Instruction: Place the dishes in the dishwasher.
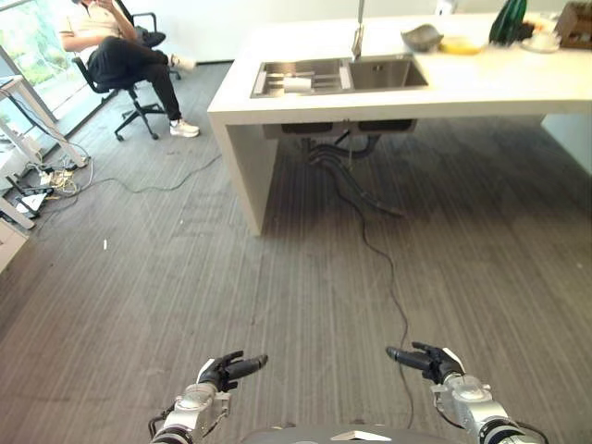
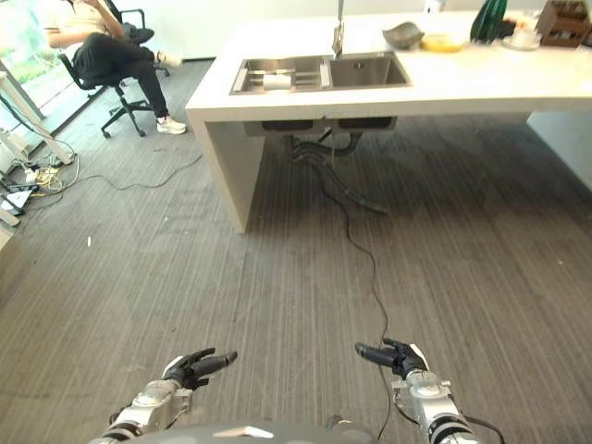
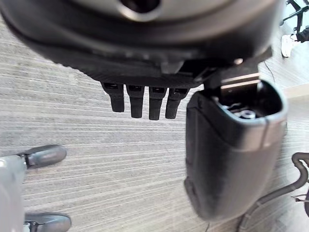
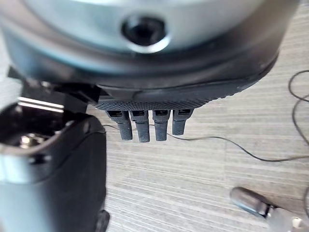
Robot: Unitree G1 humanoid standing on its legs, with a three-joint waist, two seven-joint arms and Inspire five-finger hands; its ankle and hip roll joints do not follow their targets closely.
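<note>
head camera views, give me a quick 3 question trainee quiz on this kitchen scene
1. True or false: the left hand holds a dish.
2. What lies in the left basin of the sink? A) white cup B) grey bowl C) green bottle
3. Fill in: the grey bowl sits on the ____ beside the tap.

Key: 1 false, both it and the right hand are empty and open. 2 A, the white cup. 3 counter.

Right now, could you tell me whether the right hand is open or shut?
Open: the right hand hangs over bare floor, its fingers straight in the wrist view, holding nothing.
</note>
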